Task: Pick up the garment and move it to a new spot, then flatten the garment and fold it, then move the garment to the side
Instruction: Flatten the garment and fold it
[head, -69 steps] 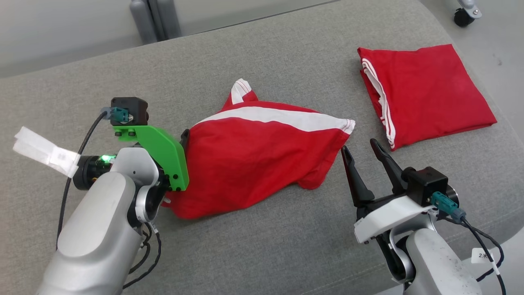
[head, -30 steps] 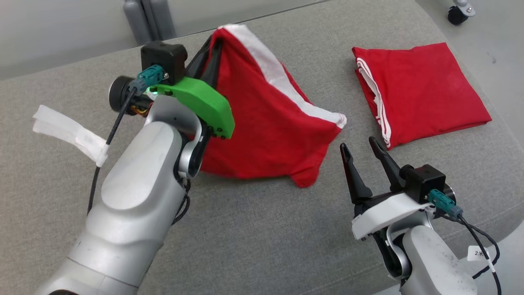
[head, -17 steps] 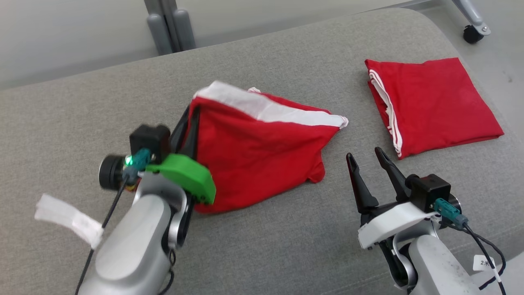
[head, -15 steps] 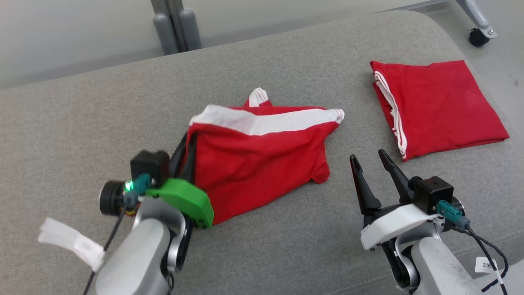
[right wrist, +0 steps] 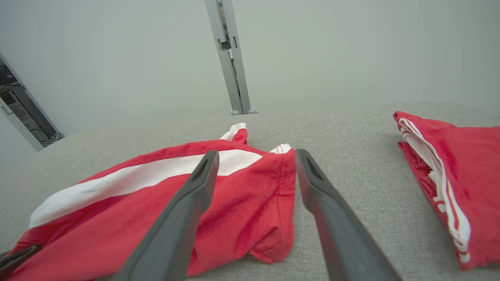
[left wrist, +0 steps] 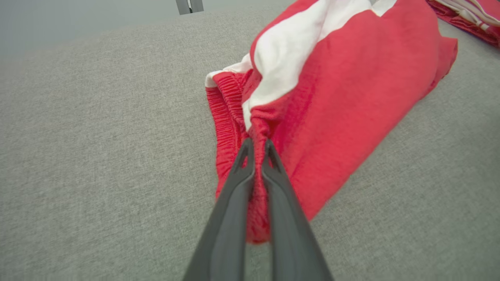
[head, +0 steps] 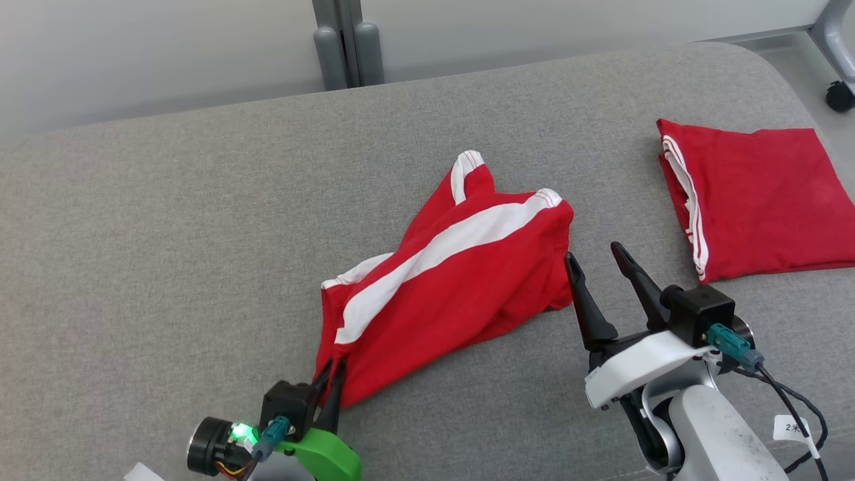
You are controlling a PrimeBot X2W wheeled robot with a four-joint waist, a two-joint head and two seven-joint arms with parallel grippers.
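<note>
The garment (head: 454,280) is a pair of red shorts with a white side stripe, lying crumpled in the middle of the grey cushion (head: 200,234). My left gripper (head: 330,374) is at the bottom of the head view, shut on the elastic waistband (left wrist: 250,132) at the near end of the garment (left wrist: 336,97). My right gripper (head: 594,260) stands open just right of the garment's leg hem, not touching it. In the right wrist view the garment (right wrist: 218,195) lies between and beyond my right gripper's (right wrist: 256,156) spread fingers.
A second red garment (head: 761,194), folded, lies at the far right of the cushion and shows again as the folded garment (right wrist: 449,175) in the right wrist view. A grey post (head: 347,47) stands behind the cushion. A caster wheel (head: 840,97) sits on the floor at far right.
My left gripper has pulled the garment down and toward me, and the cloth now lies stretched out low on the cushion. The head camera has shifted too. My right gripper stays open in place.
</note>
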